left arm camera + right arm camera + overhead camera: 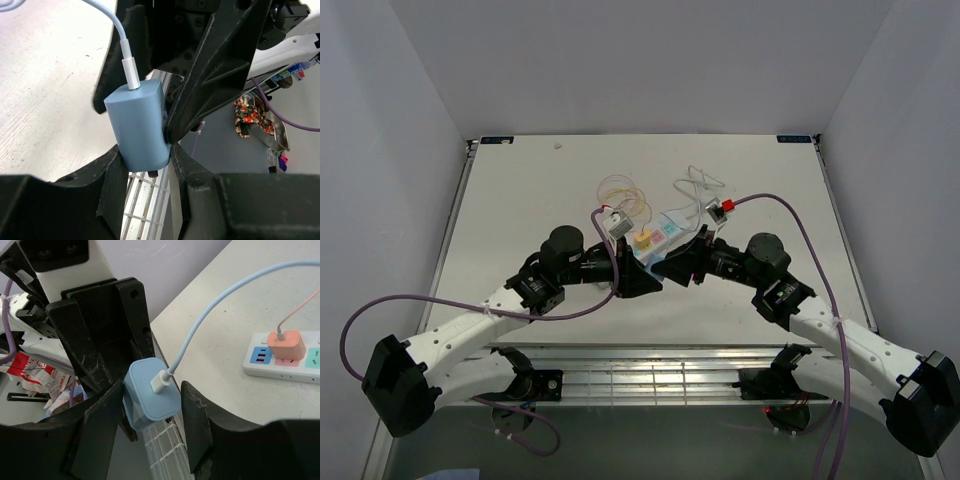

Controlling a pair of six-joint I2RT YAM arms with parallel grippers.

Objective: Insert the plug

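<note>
A light blue charger plug with a pale cable hangs over the table. My left gripper is shut on its lower body, with both fingers pressed against its sides. In the right wrist view the plug sits between my right gripper's fingers. The left finger touches it and a small gap shows at the other finger. The white power strip lies on the table beyond. In the top view both grippers meet just in front of the strip and partly hide the plug.
An orange plug sits in the strip; it shows yellow in the top view. Looped cables lie behind the strip. A metal grille runs along the near table edge.
</note>
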